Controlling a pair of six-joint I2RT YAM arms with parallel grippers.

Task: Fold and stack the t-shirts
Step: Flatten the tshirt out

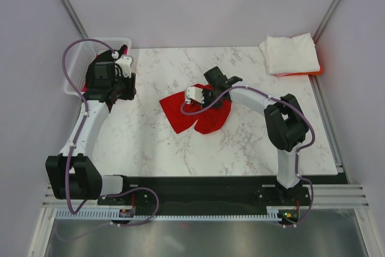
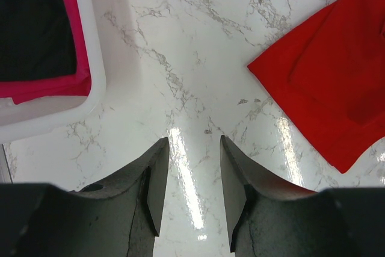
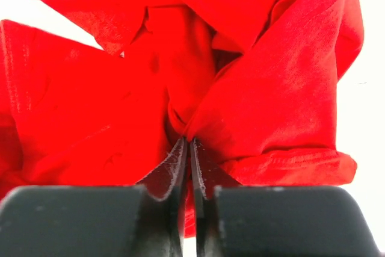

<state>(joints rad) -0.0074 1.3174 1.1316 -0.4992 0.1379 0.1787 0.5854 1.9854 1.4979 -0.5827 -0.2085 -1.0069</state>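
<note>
- The white lattice basket [image 1: 107, 40] sits at the table's far left corner. It holds a magenta-pink t-shirt [image 2: 42, 88] with a black t-shirt [image 2: 30, 22] lying on it, most likely the supply waiting to be folded.
- The left end effector [image 2: 194, 148] hovers just beside the basket over bare marble table [image 1: 150, 142]. Its jaws are parted and hold nothing. It seems parked there so the middle stays free for the other arm, while it remains near both the basket and the shirt's corner.
- The red t-shirt [image 1: 180, 112] lies bunched at the table's centre, partly doubled over. One flat corner reaches toward the left arm.
- The right end effector [image 3: 187, 145] is down on the shirt's far side. Its fingers are pressed together on a gathered ridge of red cloth, and creases radiate from the pinch. Gripping at a fold suggests it means to lift or drag that layer across.
- At the far right corner a folded white t-shirt [image 1: 290, 53] rests on an orange t-shirt [image 1: 313, 71]. This is apparently the finished stack, well apart from the work area.
</note>
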